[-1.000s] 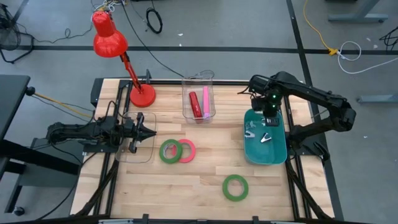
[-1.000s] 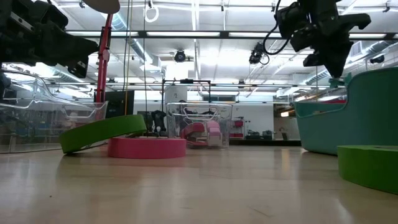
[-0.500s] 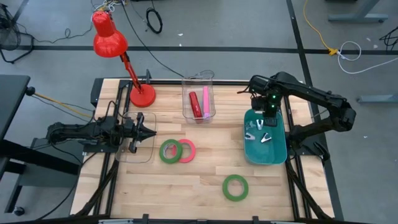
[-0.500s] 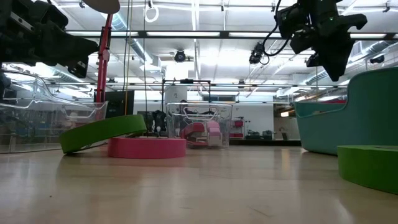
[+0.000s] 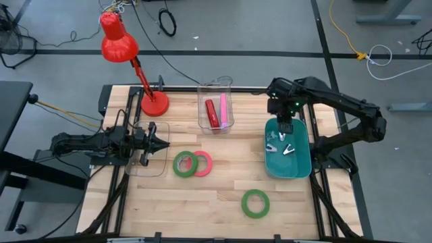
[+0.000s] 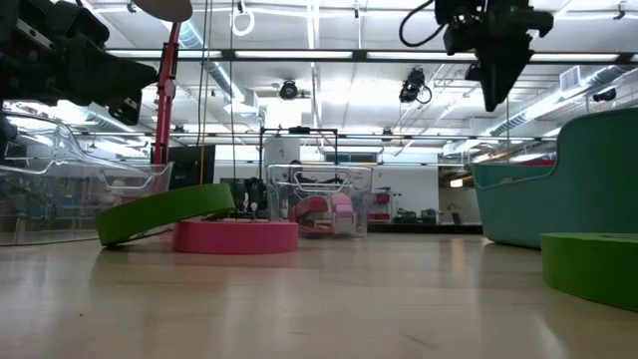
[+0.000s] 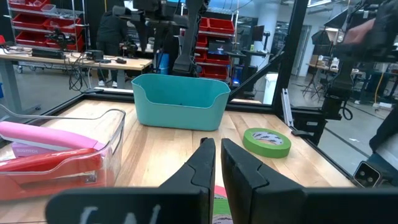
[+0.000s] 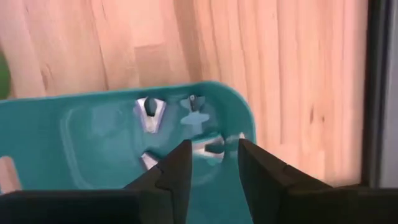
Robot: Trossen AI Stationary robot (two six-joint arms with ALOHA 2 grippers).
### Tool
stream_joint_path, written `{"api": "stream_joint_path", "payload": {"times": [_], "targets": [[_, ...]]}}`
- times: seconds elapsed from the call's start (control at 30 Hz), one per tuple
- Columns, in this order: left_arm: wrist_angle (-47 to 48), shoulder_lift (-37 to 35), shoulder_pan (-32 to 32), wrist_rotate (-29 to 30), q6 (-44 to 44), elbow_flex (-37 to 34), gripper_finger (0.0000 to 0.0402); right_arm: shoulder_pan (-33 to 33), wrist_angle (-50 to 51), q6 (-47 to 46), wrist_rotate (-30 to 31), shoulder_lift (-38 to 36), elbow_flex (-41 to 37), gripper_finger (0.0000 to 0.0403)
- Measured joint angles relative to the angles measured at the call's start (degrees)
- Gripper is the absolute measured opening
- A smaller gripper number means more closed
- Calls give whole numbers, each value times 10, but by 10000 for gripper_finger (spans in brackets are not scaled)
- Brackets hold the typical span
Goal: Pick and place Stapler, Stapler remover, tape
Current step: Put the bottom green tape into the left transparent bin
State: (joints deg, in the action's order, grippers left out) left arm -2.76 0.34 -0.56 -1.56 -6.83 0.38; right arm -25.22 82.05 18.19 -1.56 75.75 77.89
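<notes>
A teal bin (image 5: 298,165) at the table's right holds silvery staple removers (image 5: 288,149), which also show in the right wrist view (image 8: 149,113). My right gripper (image 5: 284,125) hangs open and empty above the bin's far end (image 8: 214,163). A red stapler (image 5: 210,113) and a pink stapler (image 5: 223,111) lie in a clear container (image 5: 216,126) at the far middle. A green tape ring (image 5: 183,165) leans with one edge on a pink-red ring (image 5: 204,163), which lies flat mid-table. Another green ring (image 5: 256,203) lies flat nearer the front. My left gripper (image 5: 164,143) is shut and empty at the left.
A red desk lamp (image 5: 154,104) stands at the far left, its head (image 5: 117,37) reaching beyond the table. A clear empty tray (image 5: 146,164) lies under my left gripper. Bare wood lies at the front left and between the rings and the bin.
My right gripper has risen a little above the teal bin and gone a little toward the table's far and left edges. The staple removers stay in the bin.
</notes>
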Motion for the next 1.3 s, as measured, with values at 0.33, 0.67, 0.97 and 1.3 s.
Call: {"api": "stream_joint_path", "payload": {"times": [0.33, 0.67, 0.97, 1.3], "targets": [[0, 0, 0, 0, 0, 0, 30, 58, -98, -26, 20, 6, 0, 132], [0, 0, 0, 0, 0, 0, 30, 125, -210, -41, 22, 42, 0, 135], [0, 0, 0, 0, 0, 0, 30, 196, -276, -36, 22, 44, 0, 170], [0, 0, 0, 0, 0, 0, 30, 303, -277, -25, 17, 43, 0, 231]]}}
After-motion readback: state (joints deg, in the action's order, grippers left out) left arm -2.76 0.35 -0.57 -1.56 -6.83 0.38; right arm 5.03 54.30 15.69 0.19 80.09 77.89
